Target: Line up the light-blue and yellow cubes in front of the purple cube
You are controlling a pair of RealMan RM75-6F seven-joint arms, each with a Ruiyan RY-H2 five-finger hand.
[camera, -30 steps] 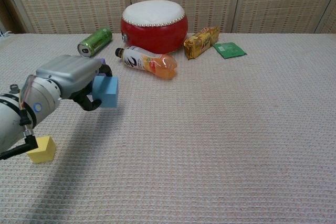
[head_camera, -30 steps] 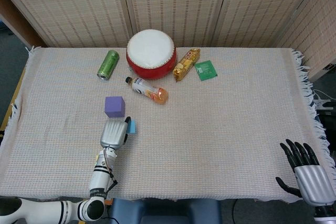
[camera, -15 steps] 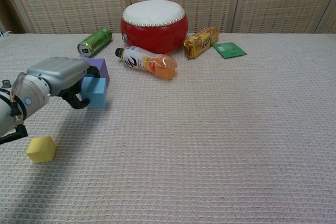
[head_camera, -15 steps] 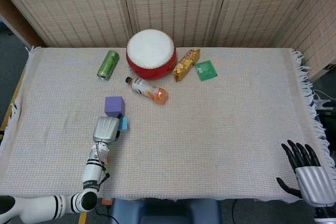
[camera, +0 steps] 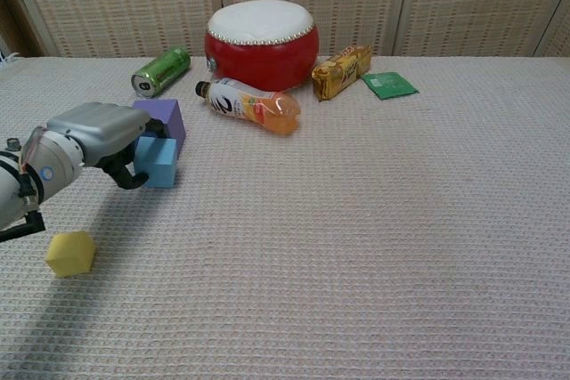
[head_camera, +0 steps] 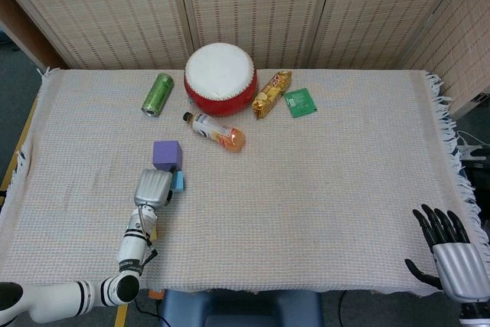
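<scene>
A cloth-covered table [head_camera: 321, 189] stands before woven screens, and the purple cube [camera: 160, 120] serves as the landmark here. It sits on the cloth toward the robot's left side. Directly in front of the purple cube, on the side nearer the robot, is the light-blue cube [camera: 158, 162], and the two look to be touching or almost so. The left hand [camera: 93, 133] has its fingers wrapped around the light-blue cube, gripping it from the left, with its silver back facing up; in the head view the left hand [head_camera: 154, 188] covers most of that cube, leaving only a sliver of blue at its right edge. Whether the cube rests on the cloth or is held just above it cannot be told.

The yellow cube [camera: 70, 253] lies on the cloth well nearer the robot than the purple cube and off to the left, apart from both other cubes.

Beyond the purple cube, a green can [head_camera: 158, 94] lies on its side. Beyond and to the right of the purple cube lies a plastic bottle [head_camera: 216, 130] with orange liquid, then a red drum [head_camera: 220, 79] with a white top, a yellow snack packet [head_camera: 272, 93] and a small green sachet [head_camera: 301, 102].

The right hand [head_camera: 447, 250] is far to the right of the purple cube at the near table edge, holding nothing, its dark fingers spread.
</scene>
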